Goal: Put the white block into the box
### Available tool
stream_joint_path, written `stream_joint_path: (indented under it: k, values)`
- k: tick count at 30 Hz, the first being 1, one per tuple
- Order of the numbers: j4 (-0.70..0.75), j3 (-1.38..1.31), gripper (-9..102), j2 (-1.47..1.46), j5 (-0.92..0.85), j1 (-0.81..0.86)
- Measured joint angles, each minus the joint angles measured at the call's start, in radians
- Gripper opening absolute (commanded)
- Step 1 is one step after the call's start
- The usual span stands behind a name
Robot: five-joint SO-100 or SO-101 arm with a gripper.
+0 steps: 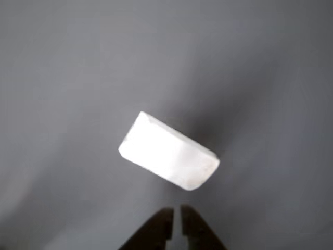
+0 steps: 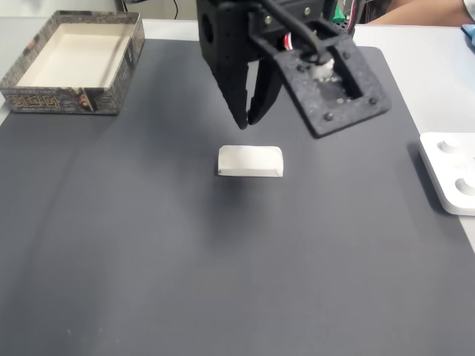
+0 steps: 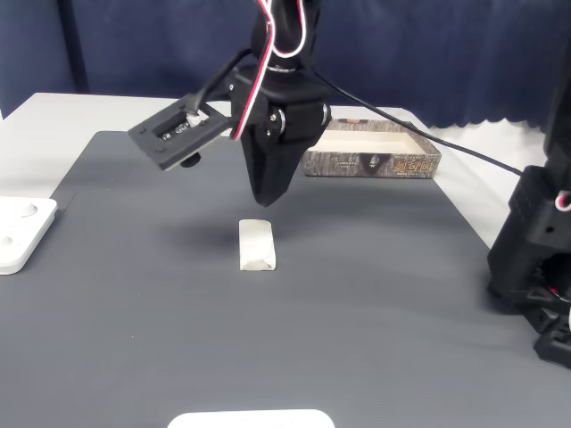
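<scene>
The white block (image 1: 169, 151) lies flat on the dark grey mat, slanted in the other view, and it also shows in both fixed views (image 2: 251, 161) (image 3: 257, 244). My gripper (image 2: 246, 123) hangs just above and behind it, not touching it. The jaws are shut, with only a thin slit between the black fingertips (image 1: 165, 225) and nothing in them; the gripper (image 3: 265, 201) points straight down. The box (image 2: 67, 100) stands at the mat's far left corner in one fixed view, and its patterned wall (image 3: 370, 165) sits behind the arm in the other. Its cream inside holds nothing.
A flat white plastic device (image 2: 449, 174) (image 3: 18, 232) rests off the mat's edge. Another white object (image 3: 250, 419) pokes in at the bottom of a fixed view. A second black arm base (image 3: 535, 259) stands at the right. The mat (image 2: 223, 259) is bare around the block.
</scene>
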Motion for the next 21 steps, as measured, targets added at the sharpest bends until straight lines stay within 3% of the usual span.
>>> stream_joint_path:
  k: [9, 21]
  values:
    - [0.000, 0.000, -1, 0.000, 0.360, 0.006]
    - [0.000, -0.026, -1, 0.000, 0.420, 0.011]
